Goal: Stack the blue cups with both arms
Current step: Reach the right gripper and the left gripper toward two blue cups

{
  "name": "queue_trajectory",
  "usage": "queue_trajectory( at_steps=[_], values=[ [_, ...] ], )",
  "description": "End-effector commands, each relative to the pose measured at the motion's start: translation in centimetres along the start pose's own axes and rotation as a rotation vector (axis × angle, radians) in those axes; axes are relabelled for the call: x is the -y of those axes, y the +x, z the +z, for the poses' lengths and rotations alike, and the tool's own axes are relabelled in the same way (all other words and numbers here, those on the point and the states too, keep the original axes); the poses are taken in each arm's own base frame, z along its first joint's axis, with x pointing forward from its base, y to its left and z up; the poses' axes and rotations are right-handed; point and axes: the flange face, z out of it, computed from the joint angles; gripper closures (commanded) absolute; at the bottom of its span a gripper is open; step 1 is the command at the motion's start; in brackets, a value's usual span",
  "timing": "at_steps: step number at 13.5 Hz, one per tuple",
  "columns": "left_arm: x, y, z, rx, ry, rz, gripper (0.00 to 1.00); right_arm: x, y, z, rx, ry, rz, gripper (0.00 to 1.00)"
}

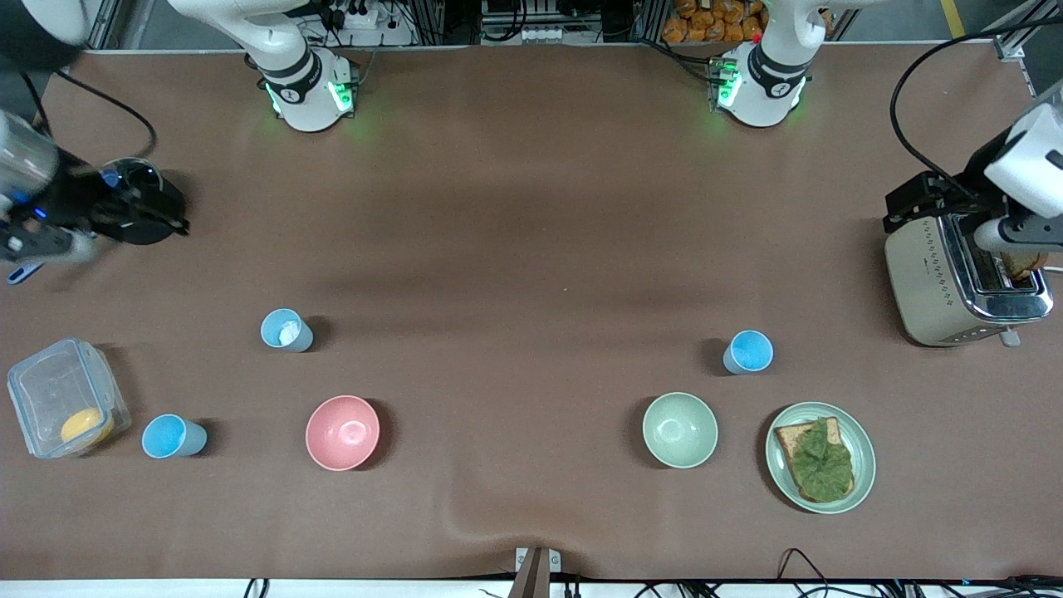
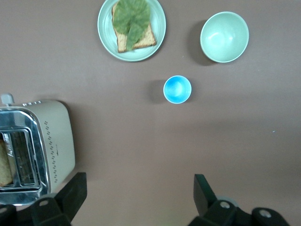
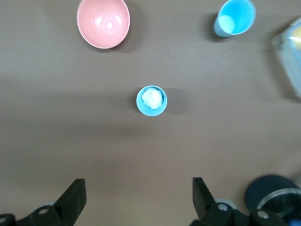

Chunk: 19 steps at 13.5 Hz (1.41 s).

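Observation:
Three blue cups stand upright and apart on the brown table. One with a whitish patch inside [image 1: 286, 330] is toward the right arm's end and shows in the right wrist view [image 3: 151, 100]. A second [image 1: 172, 436] stands beside a clear container and also shows there [image 3: 234, 17]. The third [image 1: 749, 351] is toward the left arm's end, near the green bowl, and shows in the left wrist view [image 2: 177, 89]. My left gripper [image 2: 139, 193] is open and empty, high over bare table beside the toaster. My right gripper [image 3: 139, 197] is open and empty, high over bare table.
A pink bowl [image 1: 342, 432] and a pale green bowl [image 1: 679, 429] stand near the front camera. Beside the green bowl is a plate [image 1: 864, 453] with toast and lettuce. A toaster [image 1: 938, 282], a clear container [image 1: 50, 390] and a black round object [image 1: 141, 212] sit at the table's ends.

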Motion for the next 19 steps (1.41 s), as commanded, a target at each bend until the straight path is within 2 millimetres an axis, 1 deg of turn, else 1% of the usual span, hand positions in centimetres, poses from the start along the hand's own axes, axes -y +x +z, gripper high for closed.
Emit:
queue_trajectory(
  at_steps=[1,3,4,5,6,7,9,10,11,12,13,14,15,16,17,18,19],
  values=[
    [3.8,2.3,2.6,0.047,-0.138,-0.105,0.00,-0.4,0.5,7.6,0.008,-0.020,-0.042,0.00],
    [4.0,2.6,3.4,0.050,-0.091,-0.102,0.00,-0.5,1.5,11.2,-0.001,-0.028,-0.040,0.00],
    [4.0,3.3,4.7,0.057,-0.091,-0.104,0.00,-0.7,2.2,13.0,-0.003,-0.032,-0.039,0.00],
    [4.1,4.1,6.6,0.082,-0.091,-0.106,0.00,-0.8,2.9,14.5,-0.007,-0.037,-0.038,0.00],
    [3.7,4.8,8.1,0.099,-0.090,-0.102,0.00,-1.0,3.6,15.6,-0.018,-0.041,-0.034,0.11],
    [3.1,5.3,9.6,0.110,-0.089,-0.093,0.00,-1.1,4.1,16.4,-0.030,-0.045,-0.032,0.16],
    [2.5,5.8,12.7,0.121,-0.079,-0.086,0.00,-1.3,4.4,17.7,-0.023,-0.048,-0.031,0.17],
    [2.1,6.2,14.3,0.120,-0.057,-0.075,0.00,-1.5,4.6,18.5,-0.015,-0.051,-0.031,0.20],
    [1.8,6.4,16.0,0.138,-0.030,-0.070,0.00,-2.0,4.6,19.0,-0.024,-0.056,-0.027,0.21],
    [0.7,6.5,17.5,0.153,0.006,-0.066,0.00,-2.2,4.4,19.9,-0.038,-0.059,-0.039,0.22],
    [0.3,7.0,18.8,0.141,0.033,-0.080,0.00,-2.7,4.3,20.8,-0.053,-0.064,-0.047,0.24],
    [0.4,7.8,20.6,0.132,0.042,-0.092,0.00,-3.1,4.4,21.5,-0.055,-0.068,-0.058,0.25],
    [0.5,8.5,22.1,0.122,0.041,-0.093,0.00,-3.5,4.4,22.0,-0.051,-0.070,-0.058,0.29],
    [0.6,9.1,23.5,0.113,0.040,-0.093,0.00,-3.5,4.5,22.5,-0.042,-0.071,-0.059,0.31],
    [0.3,9.5,25.3,0.120,0.041,-0.090,0.00,-3.6,4.6,23.5,-0.030,-0.071,-0.057,0.32],
    [-0.6,9.7,27.1,0.137,0.045,-0.079,0.00,-3.6,4.6,24.0,-0.028,-0.071,-0.056,0.33],
    [-1.0,9.9,28.4,0.140,0.050,-0.072,0.00,-3.6,4.3,24.8,-0.018,-0.069,-0.055,0.35]
  ],
)
